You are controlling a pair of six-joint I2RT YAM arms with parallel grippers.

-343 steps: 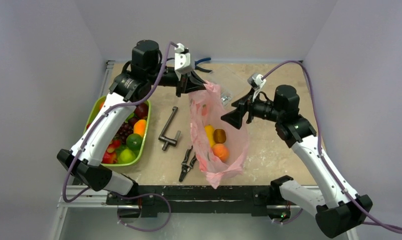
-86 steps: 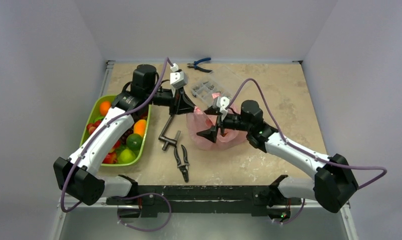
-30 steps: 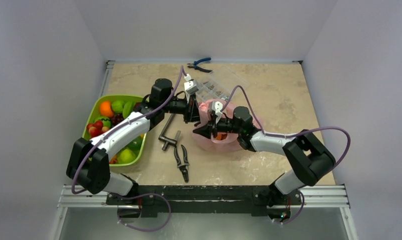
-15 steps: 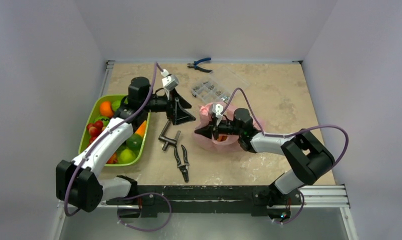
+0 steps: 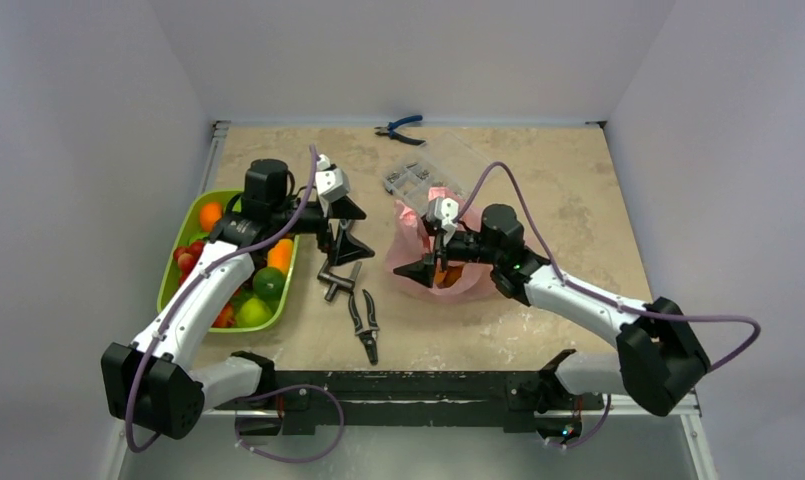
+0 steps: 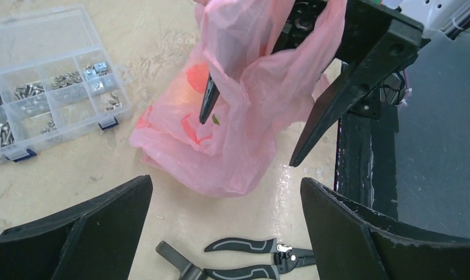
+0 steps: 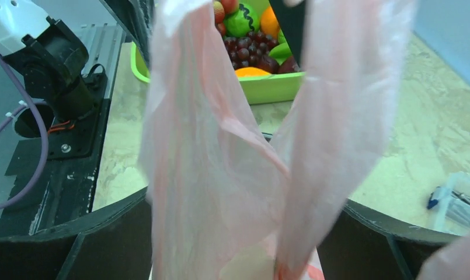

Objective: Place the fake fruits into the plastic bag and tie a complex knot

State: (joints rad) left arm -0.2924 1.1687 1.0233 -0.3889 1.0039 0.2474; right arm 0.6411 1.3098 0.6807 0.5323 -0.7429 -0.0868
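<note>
The pink plastic bag point(image 5: 440, 255) lies slumped at the table's middle, and orange and red fake fruits point(image 6: 196, 77) show through its film. More fake fruits point(image 5: 240, 262) fill the green tray point(image 5: 174, 262) on the left. My left gripper point(image 5: 353, 228) hangs open just left of the bag, holding nothing; in the left wrist view its jaws point(image 6: 226, 181) frame the bag point(image 6: 244, 116) from a short way off. My right gripper point(image 5: 418, 272) is open at the bag's left side. Loose film point(image 7: 220, 151) hangs between its fingers point(image 7: 75, 245), and one finger point(image 6: 209, 102) is tucked under a fold. The knot is out of view.
A black clamp point(image 5: 336, 268) and black pliers point(image 5: 364, 322) lie between the tray and the bag, under my left gripper. A clear organiser box of screws point(image 5: 416, 178) sits behind the bag, with blue-handled pliers point(image 5: 398, 128) at the far edge.
My left gripper has opened. My left gripper let go of the bag and pulled back left, toward the tray. The right arm moved in to the left; its gripper stays at the bag.
</note>
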